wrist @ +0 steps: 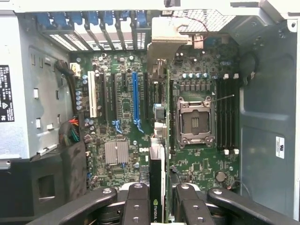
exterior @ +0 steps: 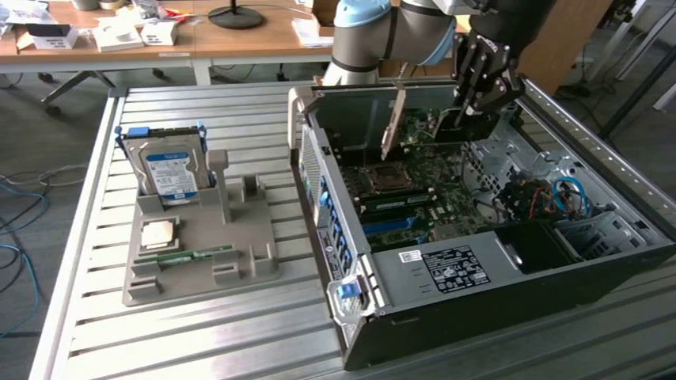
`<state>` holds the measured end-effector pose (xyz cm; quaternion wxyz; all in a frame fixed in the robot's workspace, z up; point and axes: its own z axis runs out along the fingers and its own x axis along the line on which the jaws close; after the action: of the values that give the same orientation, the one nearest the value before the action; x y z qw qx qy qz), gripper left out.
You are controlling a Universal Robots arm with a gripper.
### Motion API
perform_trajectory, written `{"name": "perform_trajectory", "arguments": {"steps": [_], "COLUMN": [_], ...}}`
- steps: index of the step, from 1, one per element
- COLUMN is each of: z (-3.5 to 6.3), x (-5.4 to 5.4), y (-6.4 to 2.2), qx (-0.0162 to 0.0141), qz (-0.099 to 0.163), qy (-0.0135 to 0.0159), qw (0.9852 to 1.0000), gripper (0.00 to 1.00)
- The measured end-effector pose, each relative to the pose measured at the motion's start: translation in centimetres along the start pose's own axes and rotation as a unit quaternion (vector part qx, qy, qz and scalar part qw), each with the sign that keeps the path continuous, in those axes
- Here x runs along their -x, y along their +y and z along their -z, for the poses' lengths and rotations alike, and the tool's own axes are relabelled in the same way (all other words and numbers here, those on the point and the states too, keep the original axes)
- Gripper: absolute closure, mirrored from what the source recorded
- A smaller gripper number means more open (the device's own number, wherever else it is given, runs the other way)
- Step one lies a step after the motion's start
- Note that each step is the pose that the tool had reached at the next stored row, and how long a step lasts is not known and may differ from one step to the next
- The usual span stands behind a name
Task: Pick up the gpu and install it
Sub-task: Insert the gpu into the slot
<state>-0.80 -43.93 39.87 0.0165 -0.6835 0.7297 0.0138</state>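
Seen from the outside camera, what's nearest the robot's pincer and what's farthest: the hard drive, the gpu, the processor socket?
1. The gpu: held in the pincer, above the open case.
2. The processor socket: on the board, just below.
3. The hard drive: upright in the grey holder, outside the case, exterior view's left.

Lab: slatted metal bench (exterior: 201,336), cluttered desks (exterior: 253,43)
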Motion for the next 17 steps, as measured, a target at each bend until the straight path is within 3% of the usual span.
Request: {"name": "perform_trajectory", "arguments": {"steps": [9,17], "z": [0.05,0.05], "x": [-1.2,-1.2], "y": [-0.06,0.23], "qx": [0.0,0.0], "qz": [0.0,0.0], "qy": [0.0,0.0], "qw": [1.0,1.0], "gripper": [0.74,0.74]}}
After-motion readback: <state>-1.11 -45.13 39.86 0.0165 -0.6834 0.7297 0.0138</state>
